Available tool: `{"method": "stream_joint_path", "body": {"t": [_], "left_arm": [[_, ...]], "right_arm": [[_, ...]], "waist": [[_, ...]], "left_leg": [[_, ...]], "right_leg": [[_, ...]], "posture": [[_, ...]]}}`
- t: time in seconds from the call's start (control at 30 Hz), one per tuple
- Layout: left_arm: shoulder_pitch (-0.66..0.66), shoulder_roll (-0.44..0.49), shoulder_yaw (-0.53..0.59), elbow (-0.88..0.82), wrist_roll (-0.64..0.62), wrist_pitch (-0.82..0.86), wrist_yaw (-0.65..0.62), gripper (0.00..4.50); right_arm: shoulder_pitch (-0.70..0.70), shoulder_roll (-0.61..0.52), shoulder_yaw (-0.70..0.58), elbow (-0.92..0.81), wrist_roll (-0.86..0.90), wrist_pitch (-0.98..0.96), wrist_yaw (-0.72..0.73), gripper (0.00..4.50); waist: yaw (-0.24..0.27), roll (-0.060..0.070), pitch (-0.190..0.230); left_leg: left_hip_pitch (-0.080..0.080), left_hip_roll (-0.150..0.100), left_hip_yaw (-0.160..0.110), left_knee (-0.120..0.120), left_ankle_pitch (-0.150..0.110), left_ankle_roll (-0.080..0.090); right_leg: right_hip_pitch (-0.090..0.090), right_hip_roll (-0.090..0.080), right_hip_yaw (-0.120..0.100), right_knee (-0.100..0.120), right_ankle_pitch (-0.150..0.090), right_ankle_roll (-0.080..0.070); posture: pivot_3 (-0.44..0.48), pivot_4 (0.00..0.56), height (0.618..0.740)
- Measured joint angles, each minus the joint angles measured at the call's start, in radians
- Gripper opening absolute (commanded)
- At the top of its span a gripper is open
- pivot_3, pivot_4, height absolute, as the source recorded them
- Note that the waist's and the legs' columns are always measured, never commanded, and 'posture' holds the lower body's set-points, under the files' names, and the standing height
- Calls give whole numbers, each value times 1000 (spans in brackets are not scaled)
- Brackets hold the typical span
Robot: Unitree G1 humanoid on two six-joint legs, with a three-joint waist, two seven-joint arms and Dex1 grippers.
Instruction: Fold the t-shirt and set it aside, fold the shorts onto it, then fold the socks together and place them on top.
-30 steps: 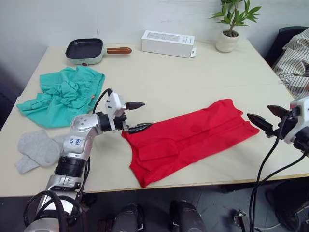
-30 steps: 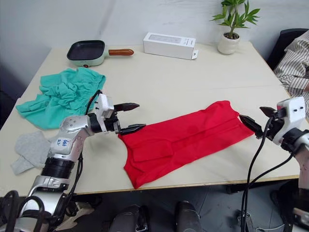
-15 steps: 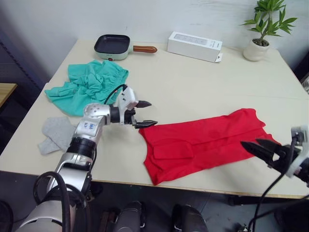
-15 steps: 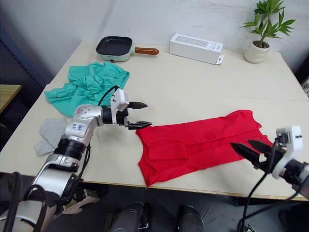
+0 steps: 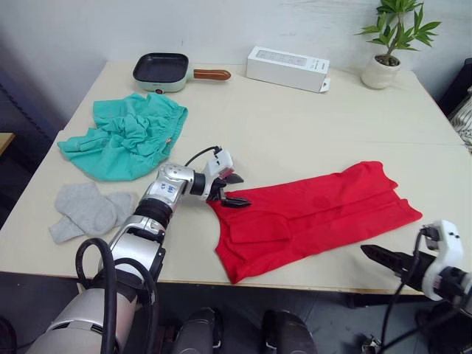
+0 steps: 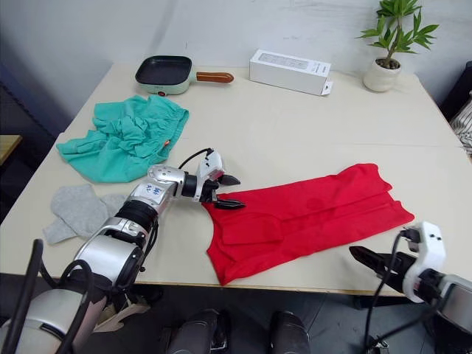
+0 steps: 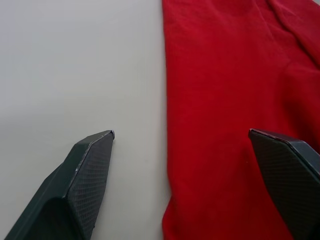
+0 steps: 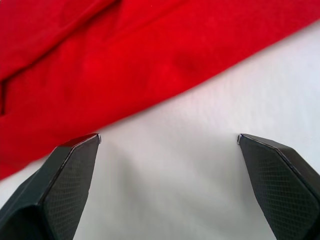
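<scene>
The t-shirt [image 5: 313,217] lies flat on the table [image 5: 295,110], folded to a long narrow band. Its long axis goes diagonally: one end is near the front edge of the table, toward the robot's left, and the other end points away and toward the robot's right. The end on the left side is wider and has a folded flap on top.

The left gripper [image 5: 234,189] is at the upper left corner of the t-shirt. Its two fingers are spread apart. In the left wrist view one finger [image 7: 82,185] is over the bare table and the other finger [image 7: 287,172] is over the red cloth, with the edge of the cloth between them. The fingers pinch nothing.

The right gripper [image 5: 383,257] is at the front edge of the table, just beside the long front edge of the t-shirt near its right end. In the right wrist view its fingers [image 8: 60,185] are wide apart over the bare table, and the red edge lies just beyond their tips. It holds nothing.

The shorts [image 5: 125,134] lie crumpled at the left side of the table, well apart from the t-shirt. The socks [image 5: 88,210] lie nearer to the front edge, one partly over the other.
</scene>
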Motion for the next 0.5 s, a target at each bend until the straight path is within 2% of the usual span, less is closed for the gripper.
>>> {"method": "stream_joint_path", "body": {"t": [0.03, 0.1, 0.4, 0.5], "left_arm": [[0, -7, 0, 0, 5, 2, 3, 4119], [-1, -12, 0, 1, 16, 4, 12, 3725], [15, -16, 8, -19, 29, 29, 18, 874], [53, -9, 21, -72, 26, 44, 22, 7]], "right_arm": [[-22, 9, 26, 8, -15, -18, -8, 4310], [-43, 22, 61, 17, -38, -44, -10, 3939], [-101, 46, 199, 88, -144, -179, 6, 867], [-117, 46, 235, 108, -177, -219, 24, 0]], "waist": [[0, 0, 0], [-2, -2, -1], [-23, -4, -2], [-27, -4, -2]], "left_leg": [[0, 0, 0, 0, 0, 0], [1, 0, 0, 0, 0, 0], [3, 1, 1, -1, 0, -1], [4, 2, 2, -1, -1, -1]], "right_leg": [[0, 0, 1, 0, 0, 0], [0, 0, 2, 0, 0, 0], [1, 0, 3, 1, 0, 0], [1, 0, 4, 2, 0, 0]], "posture": [[0, 150, 740], [0, 150, 740], [0, 150, 740], [0, 150, 740]]}}
